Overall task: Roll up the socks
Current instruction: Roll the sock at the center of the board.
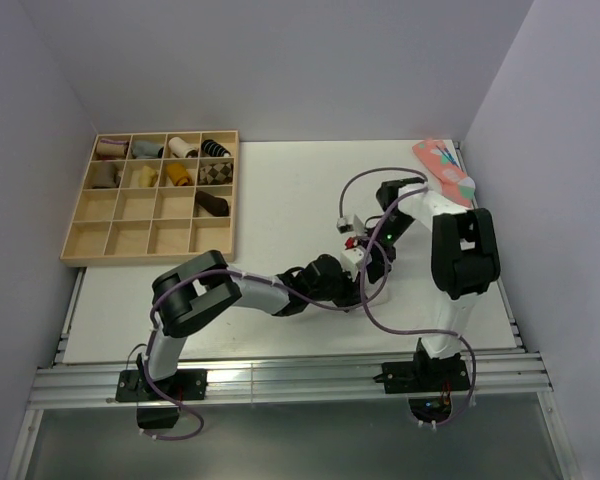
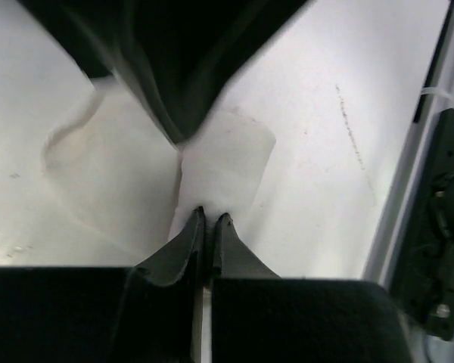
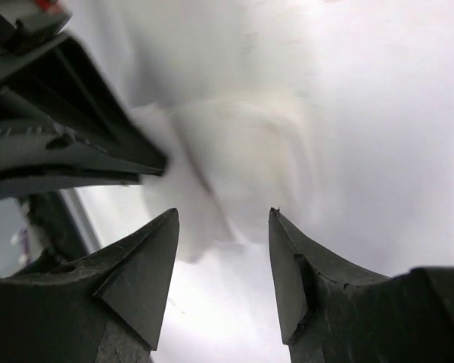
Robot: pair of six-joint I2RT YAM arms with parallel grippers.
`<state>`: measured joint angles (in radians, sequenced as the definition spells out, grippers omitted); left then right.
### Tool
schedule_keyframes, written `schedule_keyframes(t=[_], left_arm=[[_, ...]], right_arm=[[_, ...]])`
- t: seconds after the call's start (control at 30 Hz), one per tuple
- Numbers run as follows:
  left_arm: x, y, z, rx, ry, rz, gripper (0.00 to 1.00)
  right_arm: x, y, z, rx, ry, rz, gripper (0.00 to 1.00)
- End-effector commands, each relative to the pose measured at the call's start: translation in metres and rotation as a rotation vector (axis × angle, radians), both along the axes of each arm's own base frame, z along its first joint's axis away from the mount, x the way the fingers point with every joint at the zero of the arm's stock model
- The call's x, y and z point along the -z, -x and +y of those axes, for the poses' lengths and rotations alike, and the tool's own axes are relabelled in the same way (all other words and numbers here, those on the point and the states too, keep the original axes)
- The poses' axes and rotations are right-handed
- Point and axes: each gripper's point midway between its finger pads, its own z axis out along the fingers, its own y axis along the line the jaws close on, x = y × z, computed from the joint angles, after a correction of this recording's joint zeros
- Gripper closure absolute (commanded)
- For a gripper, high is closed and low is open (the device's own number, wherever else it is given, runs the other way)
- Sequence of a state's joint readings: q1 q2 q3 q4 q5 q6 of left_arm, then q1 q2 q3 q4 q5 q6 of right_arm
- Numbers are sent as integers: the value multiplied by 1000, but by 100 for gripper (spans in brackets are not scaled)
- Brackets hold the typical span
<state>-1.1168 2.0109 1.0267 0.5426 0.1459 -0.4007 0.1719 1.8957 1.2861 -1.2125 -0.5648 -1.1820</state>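
White fabric, the socks (image 2: pixel 228 155), lies spread on the pale tabletop (image 1: pixel 280 190) directly ahead of the left gripper (image 2: pixel 208 223). That gripper's two fingers are pressed almost together, with the near edge of the cloth pinched at their tips. The left arm (image 1: pixel 245 292) folds at a raised elbow above its base, then stretches low to the right, its wrist close over the tabletop. The right arm (image 1: pixel 463 255) stands up from its base, bends at the top and reaches left and downward. This sets the right gripper (image 3: pixel 223 261) over the same cloth from the opposite side, just beyond the left gripper's tips. Its fingers stand wide apart with nothing gripped; the blurred white cloth lies just past their tips, and the left gripper shows as a dark wedge to their left. From above, the two grippers sit close together and cover the socks almost wholly. A wooden tray (image 1: pixel 150 245) of sock rolls lies well apart, far to the left of both grippers.
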Motion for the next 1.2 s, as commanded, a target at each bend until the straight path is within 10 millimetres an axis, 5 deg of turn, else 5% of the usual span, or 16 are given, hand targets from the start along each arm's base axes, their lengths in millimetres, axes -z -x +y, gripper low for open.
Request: schedule_keyframes(t=[0.0, 0.2, 0.33, 0.67, 1.17], left_arm=[[49, 37, 22, 13, -145, 255, 100], [52, 49, 24, -53, -134, 501, 100], [47, 46, 26, -98, -130, 626, 100], [47, 38, 21, -197, -201, 860, 100], [48, 13, 18, -208, -229, 1043, 100]], right_arm=[[-23, -33, 4, 113, -103, -152, 41], [-46, -45, -9, 205, -174, -273, 40], [-53, -31, -14, 179, -191, -326, 40], [-45, 2, -31, 69, -158, -531, 35], [-9, 42, -34, -149, -104, -520, 34]])
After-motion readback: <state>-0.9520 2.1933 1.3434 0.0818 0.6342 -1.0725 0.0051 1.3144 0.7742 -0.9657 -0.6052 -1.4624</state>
